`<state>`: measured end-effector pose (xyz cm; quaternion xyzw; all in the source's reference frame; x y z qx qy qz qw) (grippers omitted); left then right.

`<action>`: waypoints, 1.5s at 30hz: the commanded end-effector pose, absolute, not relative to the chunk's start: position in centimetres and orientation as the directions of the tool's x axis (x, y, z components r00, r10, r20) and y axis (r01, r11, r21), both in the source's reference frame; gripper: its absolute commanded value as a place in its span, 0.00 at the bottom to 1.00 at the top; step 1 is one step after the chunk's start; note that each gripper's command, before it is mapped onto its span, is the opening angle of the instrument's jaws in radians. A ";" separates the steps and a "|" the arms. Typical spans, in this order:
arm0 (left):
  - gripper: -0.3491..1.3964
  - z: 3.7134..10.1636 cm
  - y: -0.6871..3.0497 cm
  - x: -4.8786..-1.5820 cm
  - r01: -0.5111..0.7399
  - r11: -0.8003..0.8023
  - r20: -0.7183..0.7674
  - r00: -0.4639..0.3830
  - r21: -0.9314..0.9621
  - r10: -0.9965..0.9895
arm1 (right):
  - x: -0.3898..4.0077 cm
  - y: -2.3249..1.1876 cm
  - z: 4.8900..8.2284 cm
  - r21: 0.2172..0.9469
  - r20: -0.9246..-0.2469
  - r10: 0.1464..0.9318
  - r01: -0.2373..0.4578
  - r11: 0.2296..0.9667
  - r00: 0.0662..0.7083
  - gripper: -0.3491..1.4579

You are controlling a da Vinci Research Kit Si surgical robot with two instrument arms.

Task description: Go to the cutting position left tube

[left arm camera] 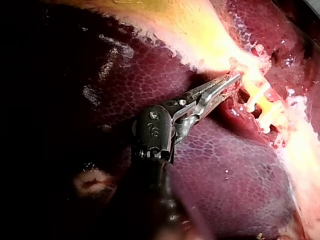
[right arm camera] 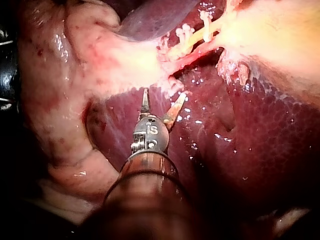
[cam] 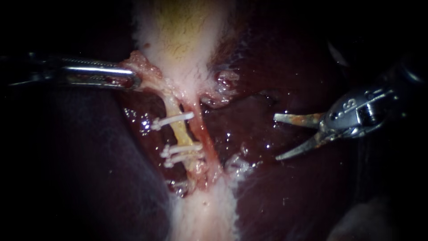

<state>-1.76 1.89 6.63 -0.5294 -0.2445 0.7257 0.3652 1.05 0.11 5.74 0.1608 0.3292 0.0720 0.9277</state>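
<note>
The right instrument (cam: 275,137) has its two thin, stained blades spread wide with nothing between them. They hang over the dark red liver (cam: 285,196), well apart from the tubes and level with them. In the right wrist view the open jaws of this instrument (right arm camera: 165,95) point toward the clips, which lie ahead of them with a stretch of liver between. The left instrument (cam: 136,81) has its jaws closed flat on a tissue flap (cam: 141,67) at the edge of the pale yellowish tissue (cam: 187,35), above and just beside the tubes. The left tube (cam: 179,130) is a pale yellow strand running down from that tissue. An upper clip (cam: 171,120) crosses it, two lower clips (cam: 183,149) sit close together below, and a bare stretch of tube shows between the upper one and the pair. Just beside it runs the right tube (cam: 206,138), thinner and red. Below the lower clips both tubes sink into ragged, wet tissue and their ends are hard to make out. Both shafts fade into darkness toward the edges of the endoscope view. In the left wrist view glare washes out the tubes beyond the left instrument's tip (left arm camera: 235,79), so only the white clips (left arm camera: 257,97) show clearly.
</note>
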 end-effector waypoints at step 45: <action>0.00 6.68 1.84 -1.80 -0.276 -0.617 -0.593 -0.173 -0.738 0.786 | 2.41 -0.27 6.84 0.517 -0.553 0.325 0.010 0.856 0.767 0.97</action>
